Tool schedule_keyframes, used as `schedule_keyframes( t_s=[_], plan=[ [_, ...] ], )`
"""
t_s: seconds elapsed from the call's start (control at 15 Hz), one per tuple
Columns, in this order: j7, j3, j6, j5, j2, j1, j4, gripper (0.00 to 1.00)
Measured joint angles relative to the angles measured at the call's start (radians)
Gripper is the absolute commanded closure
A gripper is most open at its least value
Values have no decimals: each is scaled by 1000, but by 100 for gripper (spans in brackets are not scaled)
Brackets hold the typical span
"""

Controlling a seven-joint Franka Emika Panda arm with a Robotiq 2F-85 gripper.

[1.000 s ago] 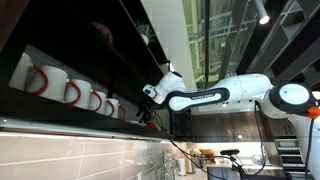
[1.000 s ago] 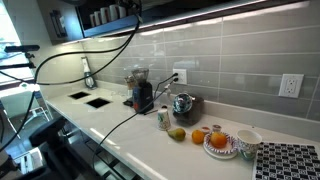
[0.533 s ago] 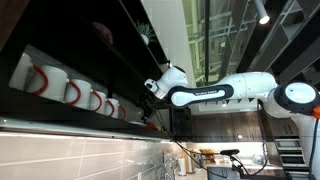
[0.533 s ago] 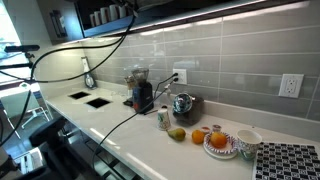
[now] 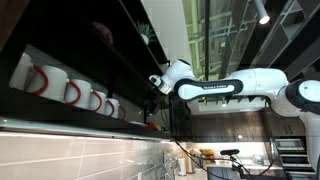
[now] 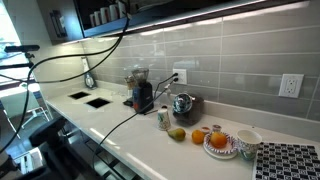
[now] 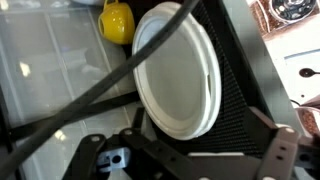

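Tool (image 5: 152, 84) farther from the mug shelf (image 5: 60, 114) than 1 second ago, facing a white plate (image 7: 175, 70) beside a yellow cup (image 7: 117, 22); fingers spread wide apart

Plate (image 7: 178, 70) central in the wrist view, cup (image 7: 117, 22) just beside its upper left, cable (image 7: 90, 95) crossing before its left rim

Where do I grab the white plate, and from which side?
Take the white plate by its near rim, the edge closest to the gripper, coming straight in from that side. Its thin rim probably suits a pinch; its broad face is too wide, and the yellow cup crowds the far edge.
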Motion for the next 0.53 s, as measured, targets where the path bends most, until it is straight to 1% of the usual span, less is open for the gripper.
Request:
schedule_keyframes(
  t_s=[0.33,0.53],
  plan=[
    [309,17,-59,-19,-80,-18,-97,0],
    [477,17,-63,-16,-145,-26,-178,0]
  ],
)
